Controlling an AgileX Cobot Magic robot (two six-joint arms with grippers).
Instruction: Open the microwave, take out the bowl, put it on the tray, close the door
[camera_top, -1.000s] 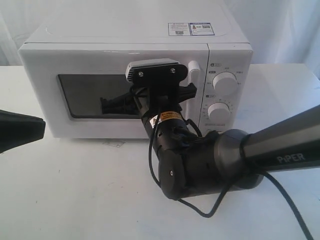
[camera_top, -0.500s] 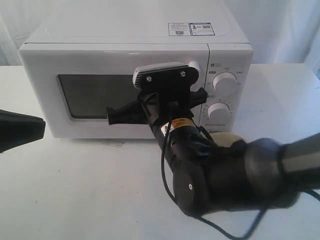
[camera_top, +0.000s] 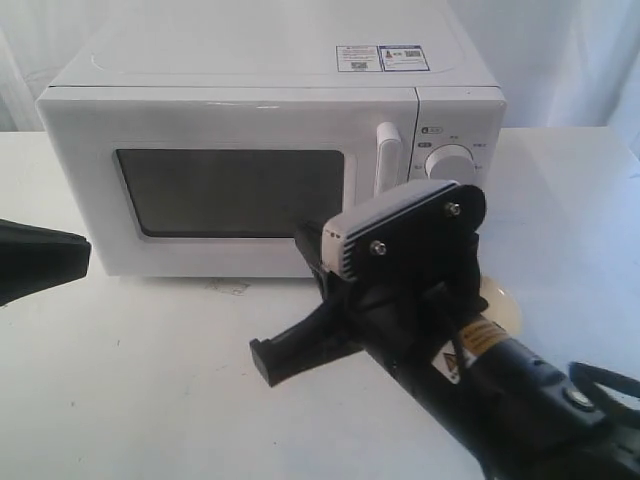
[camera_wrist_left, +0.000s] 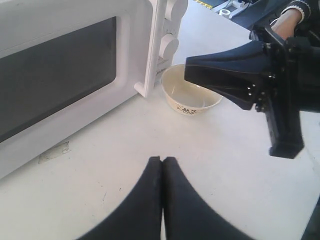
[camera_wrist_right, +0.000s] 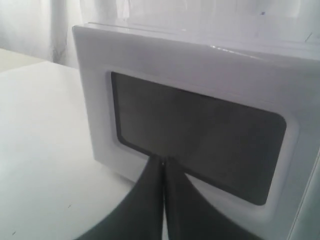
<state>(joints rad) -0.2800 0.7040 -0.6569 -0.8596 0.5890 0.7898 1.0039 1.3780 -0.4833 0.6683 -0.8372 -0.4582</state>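
The white microwave (camera_top: 250, 110) stands at the back of the table with its door (camera_top: 90, 130) closed and the bar handle (camera_top: 387, 155) free. The cream bowl (camera_wrist_left: 192, 95) sits on the table in front of the dial panel; in the exterior view only its edge (camera_top: 503, 308) shows behind my right arm. My right gripper (camera_top: 262, 365) is shut and empty, high over the table, apart from the door and pointing left. My left gripper (camera_wrist_left: 162, 160) is shut and empty, with its tip (camera_top: 85, 255) at the far left. No tray is in view.
Two round dials (camera_top: 450, 165) sit on the microwave's right panel and stickers (camera_top: 383, 57) lie on its top. White table surface (camera_top: 150, 380) stretches in front of the microwave. A white curtain hangs behind.
My right arm has drawn back from the door handle, toward the camera and down to the right. The door stays closed. The left arm has not moved.
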